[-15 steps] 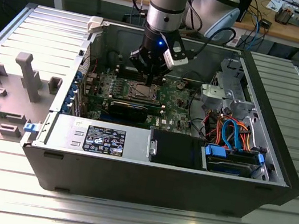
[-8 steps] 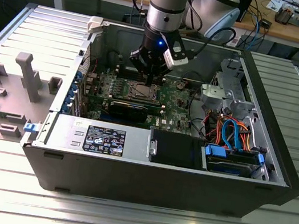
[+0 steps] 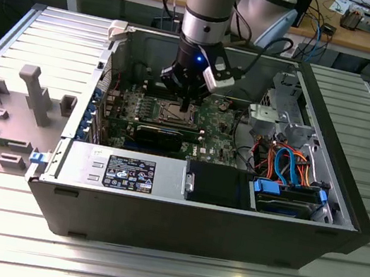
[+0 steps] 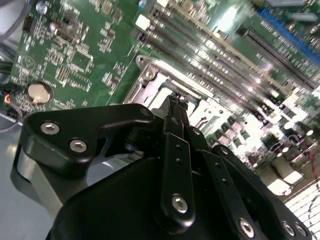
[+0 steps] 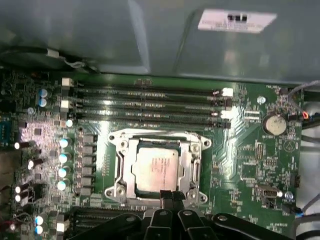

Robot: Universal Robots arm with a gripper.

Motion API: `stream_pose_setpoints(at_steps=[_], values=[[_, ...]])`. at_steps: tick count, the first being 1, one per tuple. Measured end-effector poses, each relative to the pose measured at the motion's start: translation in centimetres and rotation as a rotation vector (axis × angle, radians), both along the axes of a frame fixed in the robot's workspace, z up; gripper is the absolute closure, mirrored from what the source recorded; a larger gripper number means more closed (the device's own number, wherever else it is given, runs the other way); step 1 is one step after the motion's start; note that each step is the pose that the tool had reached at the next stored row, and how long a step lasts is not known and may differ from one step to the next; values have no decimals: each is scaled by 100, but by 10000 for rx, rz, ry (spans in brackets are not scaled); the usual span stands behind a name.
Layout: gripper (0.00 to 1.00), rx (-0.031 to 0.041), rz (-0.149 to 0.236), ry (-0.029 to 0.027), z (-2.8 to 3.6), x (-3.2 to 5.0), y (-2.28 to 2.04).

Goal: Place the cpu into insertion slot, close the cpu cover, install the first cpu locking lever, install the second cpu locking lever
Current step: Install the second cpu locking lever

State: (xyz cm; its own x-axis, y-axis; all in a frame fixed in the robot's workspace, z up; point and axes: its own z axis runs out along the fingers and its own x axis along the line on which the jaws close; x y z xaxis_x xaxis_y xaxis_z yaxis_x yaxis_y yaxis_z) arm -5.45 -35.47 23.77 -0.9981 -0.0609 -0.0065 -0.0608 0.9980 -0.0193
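The cpu (image 5: 157,170), a silver-grey square chip, lies flat in the insertion slot on the green motherboard (image 5: 250,160). The chip hides the slot's contact field. The cpu cover (image 5: 127,172), a silver metal frame, lies down around the chip, which shows through its window. In the second wrist view the cover's (image 4: 145,82) corner shines just beyond my fingertips. My black gripper (image 5: 172,194) is shut, with its tips at the cover's edge; I see nothing between them. In the exterior view the gripper (image 3: 185,106) hangs straight down over the socket (image 3: 173,113) inside the open computer case. I cannot tell the locking levers from the frame.
Long black memory slots (image 5: 150,105) run beside the socket toward the grey case wall (image 5: 150,35). A coin battery (image 5: 274,124) and a row of capacitors (image 5: 62,165) flank it. The case holds a power supply (image 3: 129,172) and cabled drives (image 3: 294,172). A grey fixture (image 3: 28,93) stands outside.
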Motion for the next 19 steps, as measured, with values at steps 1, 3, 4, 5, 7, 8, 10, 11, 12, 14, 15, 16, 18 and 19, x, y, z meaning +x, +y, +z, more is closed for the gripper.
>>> stream_pose_setpoints(at_steps=[1, 3, 4, 5, 7, 8, 10, 11, 12, 14, 15, 16, 18, 19], values=[[89, 0, 1, -1, 0, 1, -50], [89, 1, 2, -1, 0, 2, -158], [89, 29, 1, 0, 0, 1, -246], [89, 145, 1, 1, 0, 1, -280], [89, 497, 2, -1, -1, -1, -322], [89, 681, 2, 0, 0, -5, -335], [89, 1044, 1, -1, 0, -20, -363], [89, 1098, -1, -3, 0, -46, -398], [89, 1114, 2, -13, -1, -88, -445], [89, 1141, 4, -23, -1, -156, -466], [89, 1185, 3, -32, -2, -210, -471], [89, 1206, 2, -35, -4, -240, -477], [89, 1240, 4, -40, -27, -311, -484], [89, 1245, 4, -40, -46, -346, -484]])
